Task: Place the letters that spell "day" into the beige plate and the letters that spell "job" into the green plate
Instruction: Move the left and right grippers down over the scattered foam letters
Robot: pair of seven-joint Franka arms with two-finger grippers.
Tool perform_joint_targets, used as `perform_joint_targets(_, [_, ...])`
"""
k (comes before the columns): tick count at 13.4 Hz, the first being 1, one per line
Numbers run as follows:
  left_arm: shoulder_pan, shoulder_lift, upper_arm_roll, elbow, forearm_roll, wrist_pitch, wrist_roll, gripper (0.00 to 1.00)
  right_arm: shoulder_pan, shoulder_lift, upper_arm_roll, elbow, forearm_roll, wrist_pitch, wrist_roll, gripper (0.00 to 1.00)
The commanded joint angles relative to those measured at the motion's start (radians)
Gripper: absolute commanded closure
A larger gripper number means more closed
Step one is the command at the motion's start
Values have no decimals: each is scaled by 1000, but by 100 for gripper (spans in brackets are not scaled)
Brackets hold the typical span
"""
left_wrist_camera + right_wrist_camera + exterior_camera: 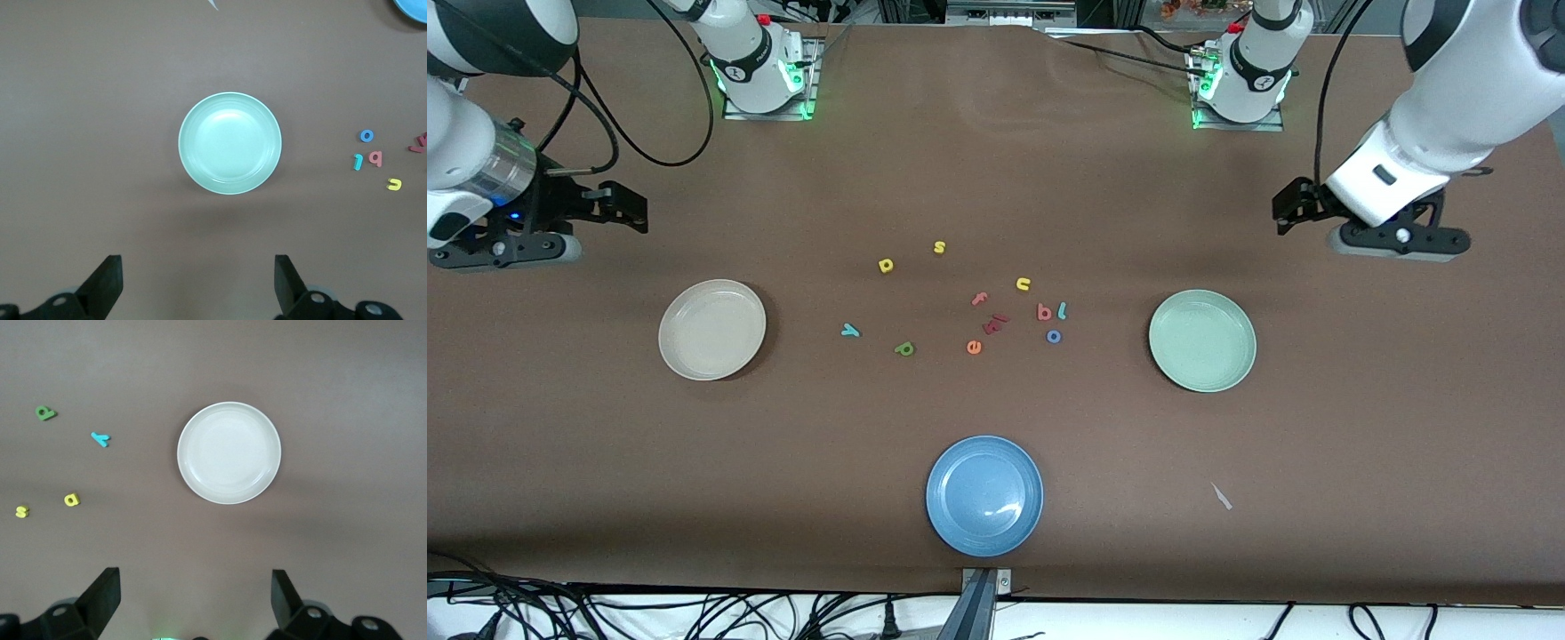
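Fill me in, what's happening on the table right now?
Nothing is being handled yet. The left gripper hangs open over the table by the green plate, the right gripper open by the beige plate. Both plates are empty. All the foam letters lie loose between them: d, a, y toward the beige plate, j, o, b toward the green one.

High front camera over the whole table; wrist cameras straight down, each over one plate.
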Motion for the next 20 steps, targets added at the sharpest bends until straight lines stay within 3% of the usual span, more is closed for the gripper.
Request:
perform_joint_targets(1, [-16,75,-1,85,-5,-10,13,0,15,-5,53,-23,15,-15,4,0])
perform_joint_targets(4, [-60,216,-15,256,-10,-11,-72,0,15,-8,110,-99,67,48,111,0])
perform_joint_targets(7, [-100,314,-21,315,-27,-5,-236,0,15,-10,211,-191,69,161,231,0])
perform_joint_targets(10, [-181,453,-21,448,-31,-4,-508,0,15,-4,305,-308,68,330,342,0])
perform_joint_targets(12, [-232,527,-21,505,-31,25,-597,0,15,48,359,-363,68,452,391,0])
perform_joint_targets(14, [-267,575,-21,507,-33,109,-688,0,23,143,402,-366,60,535,454,0])
perform_joint_targets(17, [-321,648,-21,504,-67,235,-735,0,49,220,405,-385,48,606,451,0])
perform_joint_targets(20, [-365,698,-20,467,-52,323,-711,0,66,260,405,-472,-15,735,449,0])
